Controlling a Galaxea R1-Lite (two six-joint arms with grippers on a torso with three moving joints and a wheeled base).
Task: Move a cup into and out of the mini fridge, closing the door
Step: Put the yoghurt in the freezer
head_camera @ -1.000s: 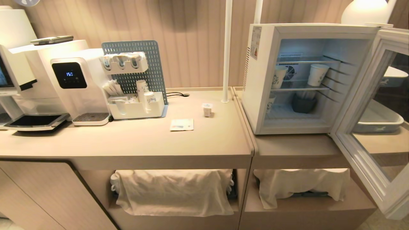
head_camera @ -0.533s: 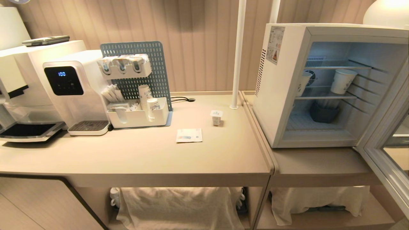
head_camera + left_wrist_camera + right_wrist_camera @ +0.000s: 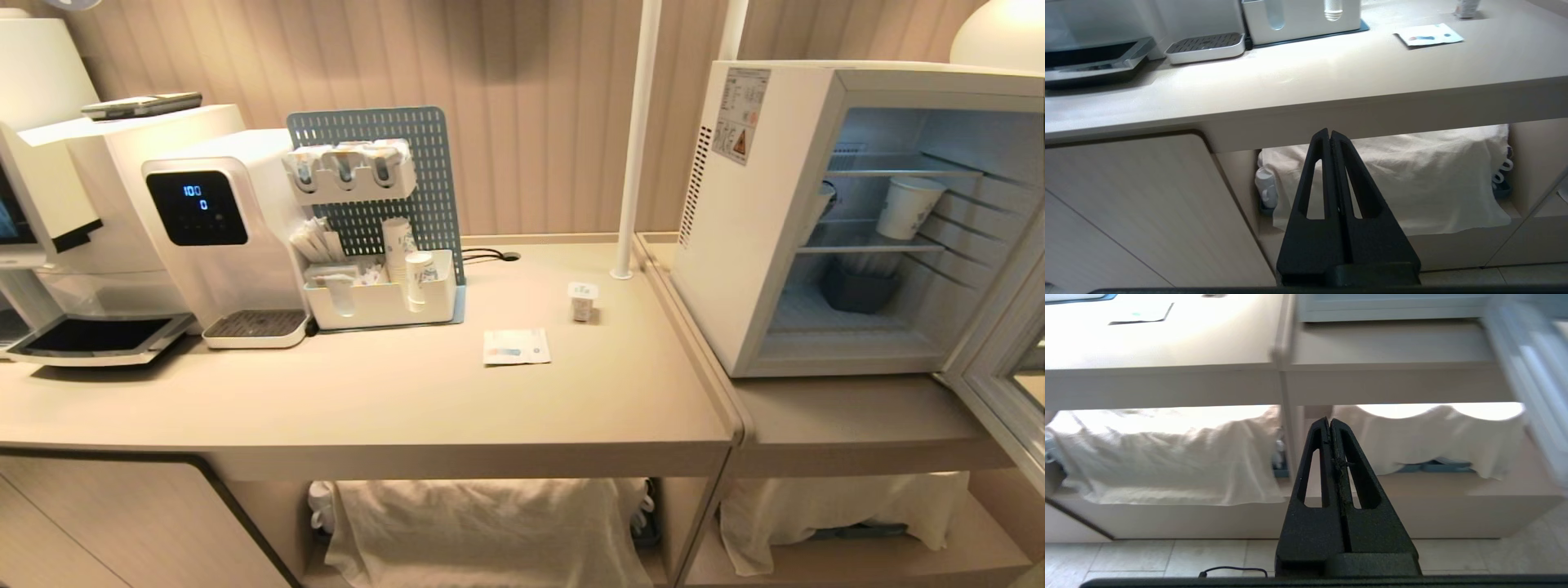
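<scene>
The cup [image 3: 582,300], a small squat white tub with a flat lid, stands alone on the beige counter [image 3: 408,392], left of the mini fridge [image 3: 755,237]; it also shows at the edge of the left wrist view [image 3: 1466,7]. The fridge's door [image 3: 1006,384] hangs wide open at the far right, and the lit wire shelves show inside. Neither arm is in the head view. My left gripper [image 3: 1329,132] is shut and empty, low in front of the counter's edge. My right gripper [image 3: 1329,421] is also shut and empty, below the counter near the seam between the two units.
A white water dispenser [image 3: 212,229] and a pegboard organiser [image 3: 375,245] stand at the back left. A paper card [image 3: 516,346] lies near the cup and a white post [image 3: 638,139] rises behind it. Paper cups [image 3: 910,206] and a dark container [image 3: 859,287] sit inside the fridge. Cloth-covered shelves [image 3: 482,523] lie below.
The whole head picture has shifted right and slightly down, so the camera has moved; less of the open door shows now. The cup, fridge and grippers have kept still.
</scene>
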